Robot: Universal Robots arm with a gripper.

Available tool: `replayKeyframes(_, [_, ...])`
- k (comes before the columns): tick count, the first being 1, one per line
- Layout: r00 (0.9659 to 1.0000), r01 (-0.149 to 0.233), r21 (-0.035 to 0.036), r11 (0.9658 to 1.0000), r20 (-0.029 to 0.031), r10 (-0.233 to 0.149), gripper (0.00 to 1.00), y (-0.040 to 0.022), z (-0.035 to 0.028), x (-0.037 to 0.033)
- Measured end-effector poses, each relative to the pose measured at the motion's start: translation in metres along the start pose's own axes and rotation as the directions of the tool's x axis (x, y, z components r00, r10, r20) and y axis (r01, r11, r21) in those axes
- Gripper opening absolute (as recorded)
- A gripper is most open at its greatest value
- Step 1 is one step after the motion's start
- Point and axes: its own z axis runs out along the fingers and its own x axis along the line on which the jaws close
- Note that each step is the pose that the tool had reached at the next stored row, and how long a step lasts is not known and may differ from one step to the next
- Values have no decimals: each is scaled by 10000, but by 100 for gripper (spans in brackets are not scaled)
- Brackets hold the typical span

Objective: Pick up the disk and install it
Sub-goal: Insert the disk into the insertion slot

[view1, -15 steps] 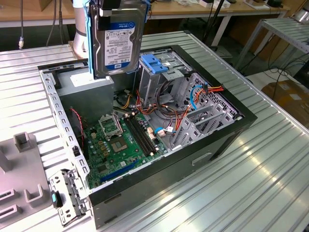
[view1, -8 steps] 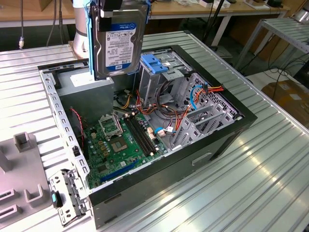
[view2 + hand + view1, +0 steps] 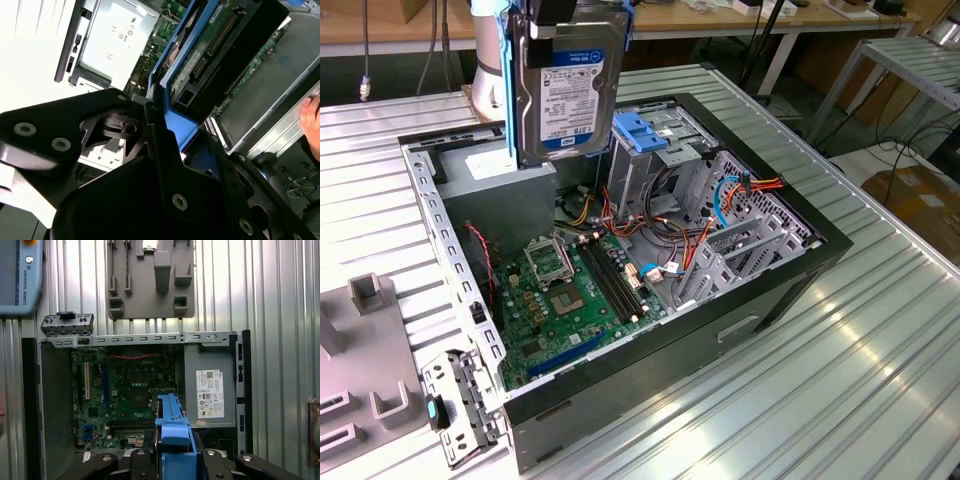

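Disk (image 3: pixel 570 85) picked up, not installed.
It is clamped by the gripper (image 3: pixel 172 460) over the far end of the computer case (image 3: pixel 650 375), to the exterior view's left of the drive cage (image 3: pixel 645 170).

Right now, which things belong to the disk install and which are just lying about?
Job: disk, held by the shut gripper above the open computer case; drive cage.
Lying about: grey fixture plate, control pendant, a person's hand.
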Motion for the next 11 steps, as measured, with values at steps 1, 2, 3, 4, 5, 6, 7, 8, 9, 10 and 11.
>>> replayKeyframes(1, [10000,0,0,10000,-2,0,37,0,0,4])
replayKeyframes(2, [10000,0,0,10000,-2,0,37,0,0,8])
replayKeyframes(3, [10000,0,0,10000,-4,0,37,-1,1,12])
replayKeyframes(4, [10000,0,0,10000,-5,0,37,-1,1,15])
replayKeyframes(5, [10000,0,0,10000,-8,0,37,-1,0,18])
replayKeyframes(6, [10000,0,0,10000,-10,0,37,-1,1,22])
replayKeyframes(7, [10000,1,-1,10000,-13,-1,37,-2,0,28])
replayKeyframes(8, [10000,1,0,10000,-14,-1,37,-2,1,36])
replayKeyframes(9, [10000,0,0,10000,-16,0,37,-2,1,46])
replayKeyframes(10, [10000,0,1,10000,-18,0,37,-2,2,50])
replayKeyframes(11, [10000,-1,1,10000,-20,1,37,-2,2,54])
